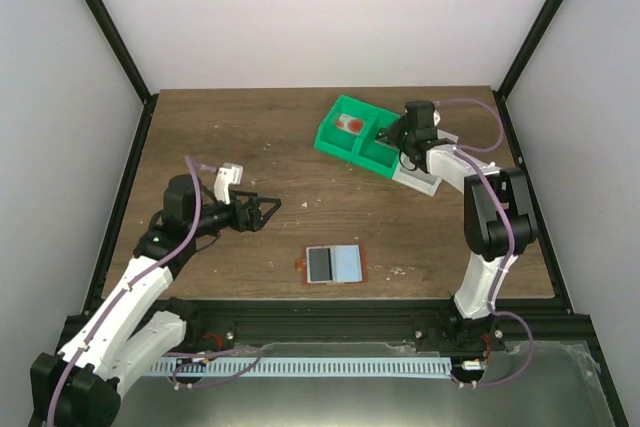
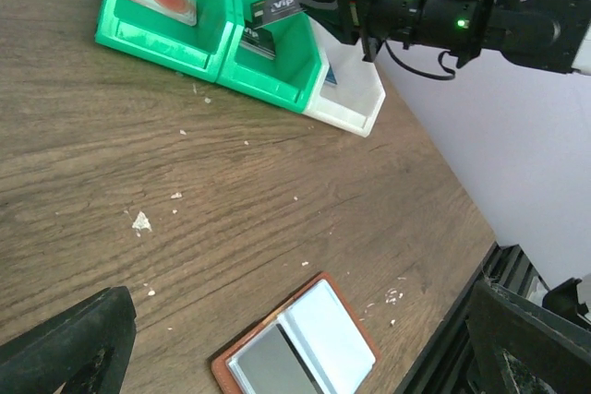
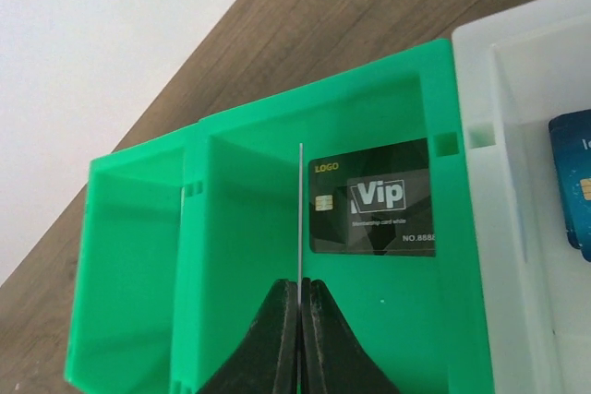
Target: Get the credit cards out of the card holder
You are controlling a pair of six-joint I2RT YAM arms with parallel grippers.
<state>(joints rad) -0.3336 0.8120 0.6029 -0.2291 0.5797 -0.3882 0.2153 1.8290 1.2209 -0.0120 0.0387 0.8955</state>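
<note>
Top external view, lower middle of the frame: the card holder (image 1: 335, 265). Lies open and flat on the wooden table (image 1: 220, 127), reddish-brown rim around two pale inner panels, nothing touching it.

Up and left of it, the left fingers (image 1: 266, 209): spread wide, holding nothing, over bare wood, well apart from the holder.

In the upper right of the frame, a green tray (image 1: 335, 147) with two compartments, and a white tray (image 1: 418, 179) just beside its lower right side. In the left green compartment, a red-and-white card (image 1: 350, 124).

Right wrist view: the right fingers (image 3: 277, 339), pinched tight on a thin card (image 3: 300, 219) seen edge-on, upright above the right green compartment. Shows dark with VIP lettering in the left wrist view. Flat on that compartment's floor, a black VIP card (image 3: 374, 209). At the right edge of the frame, in the white tray, a blue card (image 3: 574, 177).
</note>
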